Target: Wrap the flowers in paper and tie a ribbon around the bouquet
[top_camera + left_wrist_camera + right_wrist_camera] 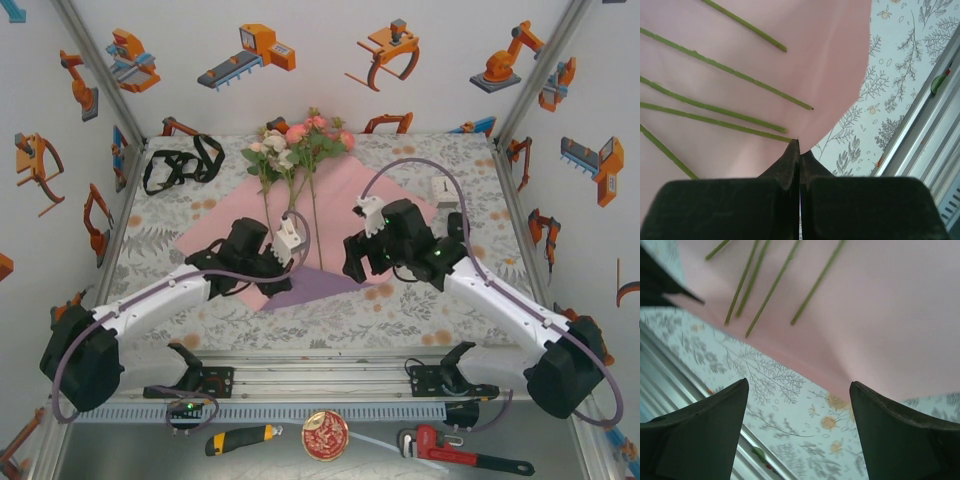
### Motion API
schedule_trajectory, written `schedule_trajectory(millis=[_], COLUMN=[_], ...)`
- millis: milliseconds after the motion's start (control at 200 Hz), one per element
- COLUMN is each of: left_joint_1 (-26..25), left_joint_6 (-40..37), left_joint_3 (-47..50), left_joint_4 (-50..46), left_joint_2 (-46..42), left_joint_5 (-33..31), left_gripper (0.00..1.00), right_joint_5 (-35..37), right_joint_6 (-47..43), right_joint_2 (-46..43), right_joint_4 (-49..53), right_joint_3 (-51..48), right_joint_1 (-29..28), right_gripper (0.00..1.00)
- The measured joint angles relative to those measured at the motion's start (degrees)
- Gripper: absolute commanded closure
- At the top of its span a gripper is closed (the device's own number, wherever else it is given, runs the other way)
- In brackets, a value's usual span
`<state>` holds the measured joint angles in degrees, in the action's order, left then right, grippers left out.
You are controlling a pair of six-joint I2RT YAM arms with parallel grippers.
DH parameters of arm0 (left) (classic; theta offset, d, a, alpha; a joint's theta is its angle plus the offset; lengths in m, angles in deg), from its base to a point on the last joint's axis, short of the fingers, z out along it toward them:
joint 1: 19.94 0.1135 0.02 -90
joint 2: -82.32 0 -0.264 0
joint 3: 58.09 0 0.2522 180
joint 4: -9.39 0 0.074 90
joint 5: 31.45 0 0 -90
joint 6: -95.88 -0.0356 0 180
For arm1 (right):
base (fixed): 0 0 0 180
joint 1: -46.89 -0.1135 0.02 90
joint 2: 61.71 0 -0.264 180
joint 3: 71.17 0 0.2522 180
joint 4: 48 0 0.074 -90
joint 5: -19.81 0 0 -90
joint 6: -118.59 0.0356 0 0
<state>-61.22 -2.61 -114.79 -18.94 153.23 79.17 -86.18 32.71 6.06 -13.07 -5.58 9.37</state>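
Paper (395, 190) edge clenched in left pincer (799, 149), right pincer (798, 386) released near it: best folded slowly over the flowers (298, 145), keeping them bunched, without tugging.

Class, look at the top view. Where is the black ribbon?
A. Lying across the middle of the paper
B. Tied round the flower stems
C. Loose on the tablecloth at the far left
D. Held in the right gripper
C: the ribbon lies in a loose tangle on the cloth at the far left, off the paper and away from the flowers.
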Motion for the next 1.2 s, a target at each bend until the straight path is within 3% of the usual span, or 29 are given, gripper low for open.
schedule_trajectory(millis=[220,345,406,506,556,596,696,771,911,996,1111,1197], left_joint_1=[0.0,0.0,0.0,0.0,0.0,0.1,0.1,0.1,0.1,0.1,0.2,0.5], left_joint_6=[-2.4,-2.6,-2.7,-2.5,-2.4,-1.9,-0.5,0.4,1.8,2.3,2.8,3.5], left_joint_3=[-3.2,-4.7,-5.0,-5.0,-4.9,-4.9,-4.6,-4.0,-2.4,-1.7,0.2,0.7], left_joint_4=[-0.1,-0.1,0.0,-0.1,-0.1,-0.1,0.0,0.1,0.4,0.7,1.9,2.0], left_joint_2=[3.6,5.1,5.3,5.3,5.1,4.7,3.1,2.3,2.5,3.3,4.8,6.3], left_joint_5=[-0.3,-0.9,-1.7,-3.0,-3.3,-3.3,-2.4,-1.2,0.8,1.4,1.5,1.5], left_gripper=[1.00,1.00,1.00,0.85,0.60,0.47,0.31,0.27,0.26,0.31,0.46,0.64], right_joint_5=[-14.4,-17.6,-18.5,-20.6,-21.7,-22.3,-23.3,-23.5,-22.9,-21.9,-20.8,-20.4], right_joint_6=[-13.2,-15.3,-15.2,-14.3,-13.9,-13.5,-12.5,-11.8,-10.5,-9.6,-7.6,-6.5], right_joint_2=[13.8,18.4,19.5,19.4,19.2,19.0,18.6,18.6,18.6,18.5,17.8,16.9], right_joint_4=[-4.7,-7.3,-7.7,-8.5,-8.9,-9.2,-9.9,-10.1,-10.4,-10.7,-12.5,-13.6], right_joint_3=[2.4,2.8,3.4,4.4,4.9,5.0,5.2,5.2,5.3,5.3,5.2,5.2], right_joint_1=[0.4,0.5,0.8,2.2,3.0,3.5,4.1,4.1,4.7,5.9,8.3,9.8], right_gripper=[0.34,0.71,0.85,1.00,1.00,1.00,1.00,1.00,1.00,1.00,1.00,1.00])
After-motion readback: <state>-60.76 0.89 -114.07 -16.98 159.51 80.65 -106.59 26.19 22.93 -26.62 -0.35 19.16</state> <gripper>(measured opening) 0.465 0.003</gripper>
